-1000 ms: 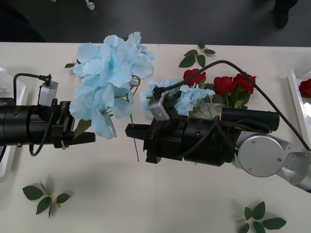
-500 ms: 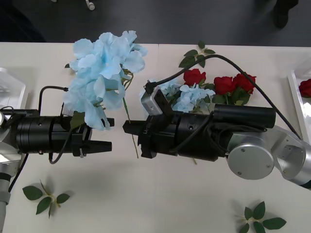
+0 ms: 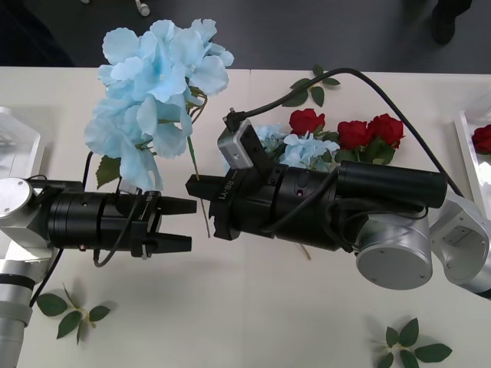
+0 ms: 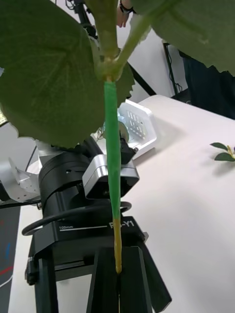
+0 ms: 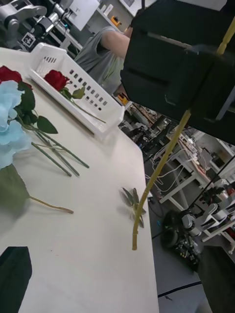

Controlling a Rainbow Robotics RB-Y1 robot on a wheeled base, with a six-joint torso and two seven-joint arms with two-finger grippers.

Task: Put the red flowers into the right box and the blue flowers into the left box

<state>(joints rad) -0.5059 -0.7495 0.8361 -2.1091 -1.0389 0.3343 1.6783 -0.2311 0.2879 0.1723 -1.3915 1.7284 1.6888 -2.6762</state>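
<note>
Jaws on the left gripper (image 3: 178, 225) stood spread apart, empty, pointing toward three o'clock, just as wide open as they had been half a second before. That arm had slid down and a little rightward on the table (image 3: 253, 322) since then, clear of the blue flower (image 3: 153, 92) in the right gripper. Opposite it, the right gripper (image 3: 198, 186) was clamped on the flower's thin stem (image 4: 113, 195), fingers pressed together at the stem's yellowish lower end, and the big pale-blue head had risen higher toward twelve o'clock than in the earlier frames. From the left wrist, the stem's tail hung below the black gripper block, above the tabletop.

At far nine o'clock, the left box (image 3: 17, 142) showed its white rim behind the left arm. A leaf sprig (image 3: 69, 310) lay at seven o'clock. More blue flowers (image 3: 303, 152) sat at the table's centre, half hidden behind the right arm's wrist, with the red flowers (image 3: 357, 132) just beside them toward two o'clock. Another sprig (image 3: 314, 86) lay at one o'clock and one more (image 3: 410, 345) at five o'clock. At three o'clock the right box (image 3: 469, 161) held a single red rose (image 3: 482, 138).
</note>
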